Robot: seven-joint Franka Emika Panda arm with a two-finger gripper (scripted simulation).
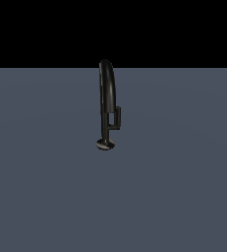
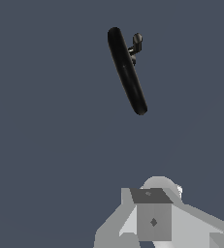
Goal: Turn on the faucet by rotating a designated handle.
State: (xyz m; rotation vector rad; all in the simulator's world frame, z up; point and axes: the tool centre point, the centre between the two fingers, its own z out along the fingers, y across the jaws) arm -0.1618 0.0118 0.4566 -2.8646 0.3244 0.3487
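Observation:
The faucet (image 1: 105,93) is tall, thin and glossy black, and stands upright on a small round greyish base (image 1: 105,144) in the middle of the exterior view. Its handle (image 1: 118,117) is a short black bar on a stub, on the lower stem toward the exterior view's right. In the wrist view I look down on the arched spout (image 2: 127,72), with the handle (image 2: 137,40) beside it. My gripper's fingers show only in the wrist view. The faucet lies well apart from the camera.
The faucet stands on a flat blue-grey floor (image 1: 46,187) with black background behind. A grey blocky part of my arm (image 2: 154,218) fills one edge of the wrist view.

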